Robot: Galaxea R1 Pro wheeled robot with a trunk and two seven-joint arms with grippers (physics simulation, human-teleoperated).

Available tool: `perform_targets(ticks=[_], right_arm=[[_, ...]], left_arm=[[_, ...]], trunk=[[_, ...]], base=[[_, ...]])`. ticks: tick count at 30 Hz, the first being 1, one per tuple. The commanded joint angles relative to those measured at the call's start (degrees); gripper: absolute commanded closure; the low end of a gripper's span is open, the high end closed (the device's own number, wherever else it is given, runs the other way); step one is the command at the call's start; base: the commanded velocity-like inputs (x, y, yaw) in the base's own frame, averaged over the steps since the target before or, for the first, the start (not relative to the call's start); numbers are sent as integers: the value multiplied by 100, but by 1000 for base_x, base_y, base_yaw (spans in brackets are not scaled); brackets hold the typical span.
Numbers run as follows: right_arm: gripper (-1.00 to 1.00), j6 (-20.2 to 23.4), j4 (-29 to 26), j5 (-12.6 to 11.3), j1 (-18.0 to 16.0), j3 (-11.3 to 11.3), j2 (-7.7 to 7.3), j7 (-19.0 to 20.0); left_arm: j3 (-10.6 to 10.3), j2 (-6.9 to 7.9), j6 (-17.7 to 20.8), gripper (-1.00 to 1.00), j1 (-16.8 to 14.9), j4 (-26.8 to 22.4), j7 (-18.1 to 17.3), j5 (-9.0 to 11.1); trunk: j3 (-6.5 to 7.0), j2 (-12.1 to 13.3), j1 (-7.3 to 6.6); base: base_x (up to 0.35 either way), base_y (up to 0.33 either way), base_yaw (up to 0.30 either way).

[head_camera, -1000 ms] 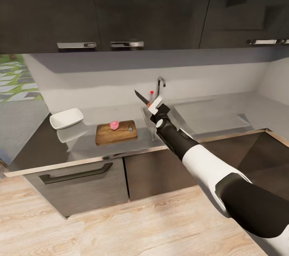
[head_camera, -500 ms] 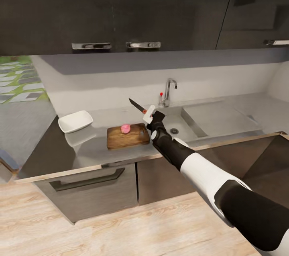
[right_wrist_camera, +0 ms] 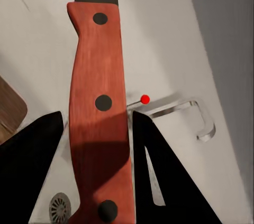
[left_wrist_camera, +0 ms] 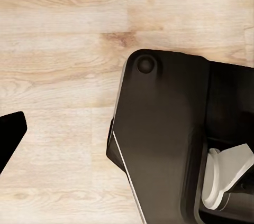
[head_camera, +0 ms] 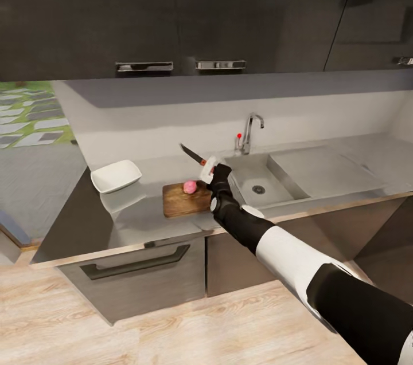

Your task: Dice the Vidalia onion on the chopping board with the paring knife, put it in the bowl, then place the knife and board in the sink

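Note:
My right gripper (head_camera: pixel 210 167) is shut on the paring knife (head_camera: pixel 191 154), holding it by its reddish handle (right_wrist_camera: pixel 98 113) with the blade pointing up and to the left above the chopping board (head_camera: pixel 184 199). The pinkish Vidalia onion (head_camera: pixel 189 186) lies near the middle of the board's far edge, just left of my gripper. The white square bowl (head_camera: pixel 116 175) stands on the grey countertop (head_camera: pixel 143 216) left of the board. The steel sink (head_camera: pixel 258 181) with its chrome tap (head_camera: pixel 251 131) lies right of the board. A black fingertip (left_wrist_camera: pixel 9 134) of my left gripper shows over the wooden floor.
Dark wall cabinets (head_camera: pixel 189 10) with chrome handles hang over the worktop. A drawer front (head_camera: pixel 137 265) sits under the board. The draining panel (head_camera: pixel 327 169) extends right of the basin. Light wooden floor (head_camera: pixel 172 325) runs along the cabinets, with part of the robot's dark body (left_wrist_camera: pixel 169 139) above it.
The camera has turned left, shifting the scene to the right. My right gripper with the knife has moved left and down, from beside the tap to just over the board's right end by the onion.

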Motion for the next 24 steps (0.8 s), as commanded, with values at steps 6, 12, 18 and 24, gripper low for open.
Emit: perform_targets(ticks=[6, 12, 18, 24], right_arm=[[100, 137, -11, 40, 174, 151, 0, -149], [100, 142, -11, 41, 455, 159, 0, -358], [100, 142, -11, 41, 613, 165, 0, -597], [100, 142, -11, 41, 630, 165, 0, -618]], left_arm=[[-13, -2, -4, -100, 4, -14, 18, 17], [-13, -3, -4, -100, 4, -6, 18, 15], [-13, -2, -4, -100, 4, -5, 20, 12], [-13, -2, -4, -100, 4, -5, 18, 17]], trunk=[[-11, -12, 4], [-11, -12, 4], [-11, -12, 4], [-11, -12, 4]], base=[[2, 3, 0], [0, 0, 0], [0, 0, 0], [0, 0, 0]])
